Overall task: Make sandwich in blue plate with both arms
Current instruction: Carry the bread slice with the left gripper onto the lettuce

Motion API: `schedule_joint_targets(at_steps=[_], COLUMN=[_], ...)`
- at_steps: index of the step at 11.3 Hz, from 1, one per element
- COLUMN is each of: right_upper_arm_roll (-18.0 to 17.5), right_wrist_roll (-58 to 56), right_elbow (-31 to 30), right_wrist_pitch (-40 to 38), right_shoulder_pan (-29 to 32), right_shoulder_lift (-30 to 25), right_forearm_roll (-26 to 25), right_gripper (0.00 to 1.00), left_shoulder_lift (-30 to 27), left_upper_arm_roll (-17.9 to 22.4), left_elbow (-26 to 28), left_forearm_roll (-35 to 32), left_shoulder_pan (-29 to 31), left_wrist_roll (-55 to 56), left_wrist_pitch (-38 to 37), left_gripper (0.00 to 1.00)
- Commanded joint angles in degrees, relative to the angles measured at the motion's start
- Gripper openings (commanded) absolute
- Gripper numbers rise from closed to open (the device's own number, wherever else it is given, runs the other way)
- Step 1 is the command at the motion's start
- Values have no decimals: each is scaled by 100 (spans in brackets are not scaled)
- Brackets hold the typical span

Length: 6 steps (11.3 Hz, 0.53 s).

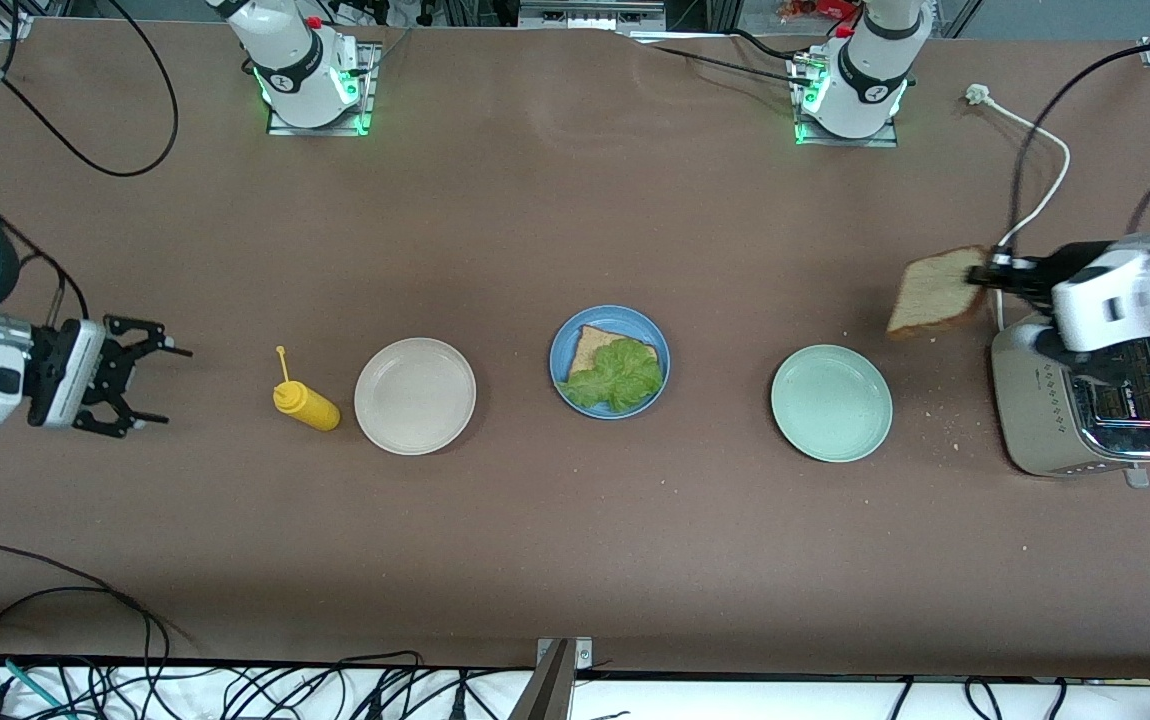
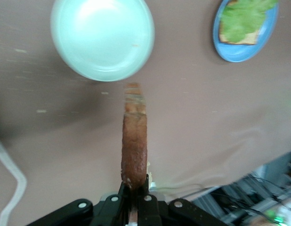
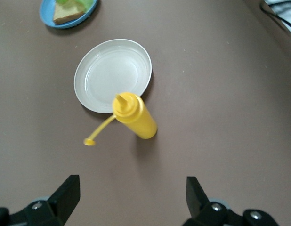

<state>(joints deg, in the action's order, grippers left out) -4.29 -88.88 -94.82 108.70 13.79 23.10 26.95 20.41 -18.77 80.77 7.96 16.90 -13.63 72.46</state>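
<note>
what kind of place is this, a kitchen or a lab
Most likely a robotics lab staged as a kitchen task, not a real kitchen. Two bolted-down arms work a brown-covered table; cables trail along its edge, and the props are few: a toaster, three plates and a yellow squeeze bottle.

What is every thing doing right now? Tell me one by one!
Blue plate: holds one bread slice with lettuce on top.
Second bread slice: held in the air, not yet on.
Left end effector: shut on the second bread slice.
Right end effector: open, holds nothing.
Beige plate: bare.
Pale green plate: bare.
Mustard bottle: upright, cap off.
Toaster: slots show no bread.
</note>
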Motion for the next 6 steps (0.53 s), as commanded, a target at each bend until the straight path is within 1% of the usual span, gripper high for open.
schedule_joint_targets(at_steps=[1,2,3,4,5,6], right_upper_arm_roll=[113,113,113,113,104,113], right_wrist_roll=[3034,4036,4794,5524,6253,6809], right_elbow=[-1063,-1247,-1362,-1363,-1355,-1337], right_wrist_pitch=[169,143,-5,-277,-436,-568], right_shoulder_pan=[-586,-805,-920,-1000,-1035,-1097], right_shoulder_lift=[-1577,-1946,-2202,-2344,-2458,-2538], right_forearm_roll=[-1127,-1470,-1621,-1649,-1797,-1947], right_gripper=[100,100,100,100,100,100], left_shoulder_lift=[524,830,1129,1410,1587,1711], left_upper_arm_roll=[14,14,14,5,5,5], left_elbow=[-44,-70,-71,-79,-79,-79], left_forearm_roll=[1248,1617,1995,2199,2366,2481], left_shoulder_pan=[-782,-959,-1135,-1372,-1687,-2021], left_wrist_roll=[1176,1178,1109,1099,1099,1108], left_wrist_pitch=[-83,74,345,565,907,1371], left_gripper=[0,0,0,0,0,0])
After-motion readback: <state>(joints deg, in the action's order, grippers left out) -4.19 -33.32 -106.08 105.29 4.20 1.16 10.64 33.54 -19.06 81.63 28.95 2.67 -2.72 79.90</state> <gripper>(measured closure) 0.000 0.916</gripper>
